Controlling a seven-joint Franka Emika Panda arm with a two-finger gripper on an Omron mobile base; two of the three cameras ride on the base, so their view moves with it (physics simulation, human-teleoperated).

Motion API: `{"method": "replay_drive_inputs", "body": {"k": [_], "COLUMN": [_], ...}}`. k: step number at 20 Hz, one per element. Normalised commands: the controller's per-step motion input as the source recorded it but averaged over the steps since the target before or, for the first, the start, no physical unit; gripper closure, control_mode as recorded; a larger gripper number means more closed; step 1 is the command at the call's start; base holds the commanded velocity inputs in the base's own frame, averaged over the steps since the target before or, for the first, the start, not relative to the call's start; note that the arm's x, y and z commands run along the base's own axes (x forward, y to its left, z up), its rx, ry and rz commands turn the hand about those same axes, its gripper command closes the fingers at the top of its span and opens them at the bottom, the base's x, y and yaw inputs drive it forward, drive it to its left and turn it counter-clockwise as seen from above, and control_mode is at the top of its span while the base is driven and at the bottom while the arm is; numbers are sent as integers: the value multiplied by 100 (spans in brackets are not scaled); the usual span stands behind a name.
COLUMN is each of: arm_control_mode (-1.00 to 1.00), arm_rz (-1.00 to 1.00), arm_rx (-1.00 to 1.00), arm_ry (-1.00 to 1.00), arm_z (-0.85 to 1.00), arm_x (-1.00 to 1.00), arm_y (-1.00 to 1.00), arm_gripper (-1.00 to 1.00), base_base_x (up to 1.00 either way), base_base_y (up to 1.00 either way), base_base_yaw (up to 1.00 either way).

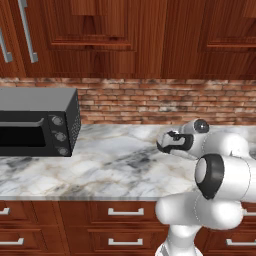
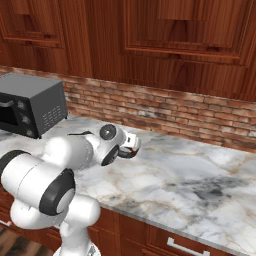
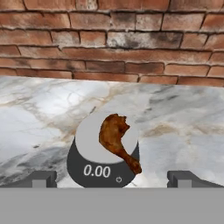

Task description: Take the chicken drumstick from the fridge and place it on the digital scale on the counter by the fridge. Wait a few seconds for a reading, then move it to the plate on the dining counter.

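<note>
The chicken drumstick (image 3: 114, 135), a small brown piece of meat, lies on the round grey pad of the digital scale (image 3: 94, 168), whose dark front reads 0.00. The scale stands on the marble counter (image 3: 35, 118) in front of a brick wall. My gripper (image 3: 113, 177) hangs back from the scale and is open: its two dark fingertips (image 3: 43, 177) stand wide apart, one on each side of the scale, with nothing between them. In the base views the gripper (image 1: 166, 144) (image 2: 132, 145) hovers just above the counter (image 1: 110, 165), and my arm hides the scale.
A black toaster oven (image 1: 37, 122) (image 2: 30, 105) stands on the counter to the left. The brick backsplash (image 1: 150, 102) runs behind, with reddish wooden cabinets above. Drawers with silver bar handles (image 1: 125, 212) sit under the top.
</note>
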Motion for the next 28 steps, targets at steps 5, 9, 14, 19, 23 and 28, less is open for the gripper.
{"method": "replay_drive_inputs", "body": {"k": [5,9,14,19,23,28], "arm_control_mode": [-100,-100,-100,-100,-100,-100], "arm_rz": [0,0,0,0,0,0], "arm_rx": [-1,0,0,0,0,0], "arm_ry": [2,10,4,4,5,5], "arm_z": [-12,-29,-27,-17,-19,-16], "arm_x": [49,34,14,11,19,25], "arm_y": [0,0,0,0,-1,-5], "arm_gripper": [-100,-100,-100,-100,-100,-100], "base_base_x": [0,0,0,0,0,0], "base_base_y": [0,0,0,0,0,0], "base_base_yaw": [0,0,0,0,0,0]}}
